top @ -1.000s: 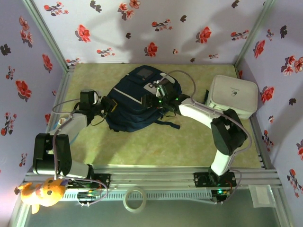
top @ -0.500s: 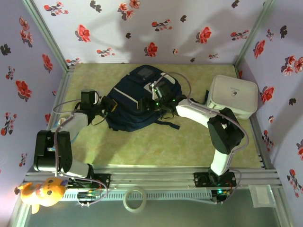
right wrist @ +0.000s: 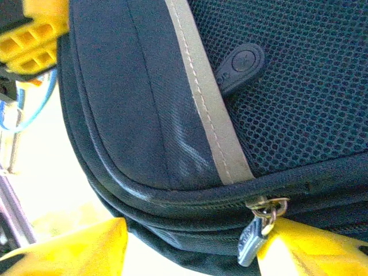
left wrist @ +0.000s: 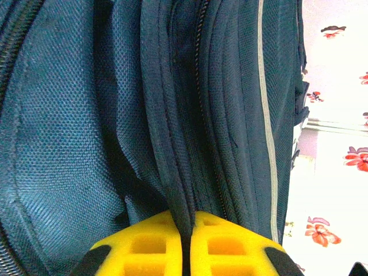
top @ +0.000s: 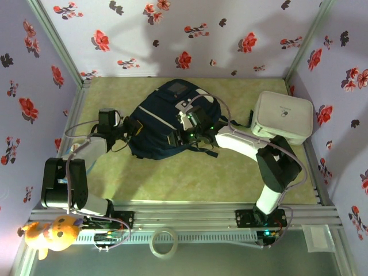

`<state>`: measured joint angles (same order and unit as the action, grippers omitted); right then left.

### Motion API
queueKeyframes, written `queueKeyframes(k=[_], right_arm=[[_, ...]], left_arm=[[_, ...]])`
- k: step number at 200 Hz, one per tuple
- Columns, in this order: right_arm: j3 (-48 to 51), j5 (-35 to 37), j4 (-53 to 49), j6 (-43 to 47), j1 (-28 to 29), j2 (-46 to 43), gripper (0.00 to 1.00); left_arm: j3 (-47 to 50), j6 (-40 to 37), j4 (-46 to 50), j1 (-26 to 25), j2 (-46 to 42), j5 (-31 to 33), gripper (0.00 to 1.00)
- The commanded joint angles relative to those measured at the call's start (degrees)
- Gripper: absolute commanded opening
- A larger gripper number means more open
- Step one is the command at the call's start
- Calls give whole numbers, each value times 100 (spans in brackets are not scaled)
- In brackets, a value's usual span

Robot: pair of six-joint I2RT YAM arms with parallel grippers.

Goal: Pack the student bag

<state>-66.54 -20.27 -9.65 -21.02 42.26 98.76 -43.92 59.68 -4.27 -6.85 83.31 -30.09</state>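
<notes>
Nearest you, on the metal rail (top: 190, 221) in front of the arm bases, lie a ring of tape (top: 163, 242) and, at the left corner, an orange plush toy (top: 54, 232). Past the bases a pale green mat (top: 172, 178) runs out to the student bag (top: 164, 123), which lies slumped in the middle of the floor.

Your left gripper (left wrist: 185, 230) reaches it from the left and is clenched on a fold of its coarse navy weave. The yellow ribbed fingers (left wrist: 149, 247) press together with the cloth caught between them.

Your right gripper (right wrist: 190, 253) sits over the bag's right side with its jaws apart and nothing pinched. A small metal zip pull (right wrist: 253, 238) hangs between the fingers, just beside one of them. Beyond it on the bag run a grey stripe (right wrist: 207, 109), a rubbery tab (right wrist: 241, 66) and honeycomb mesh (right wrist: 305, 86).

To the right, apart from the bag, sits a smooth white box (top: 283, 117) with rounded corners. Flowered walls (top: 172, 34) close off the far side.
</notes>
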Motion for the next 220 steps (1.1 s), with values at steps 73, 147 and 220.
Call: queueKeyframes(k=[73, 147, 220], right_arm=[[-162, 999, -388, 264, 60, -170, 32], [-105, 819, -378, 411, 153, -216, 10], [-6, 1214, -376, 1064, 979, -415, 8]], left_arm=[[-150, 28, -355, -106, -36, -261, 0], [-135, 44, -377, -111, -16, -266, 0], [91, 355, -813, -280, -32, 24, 0]])
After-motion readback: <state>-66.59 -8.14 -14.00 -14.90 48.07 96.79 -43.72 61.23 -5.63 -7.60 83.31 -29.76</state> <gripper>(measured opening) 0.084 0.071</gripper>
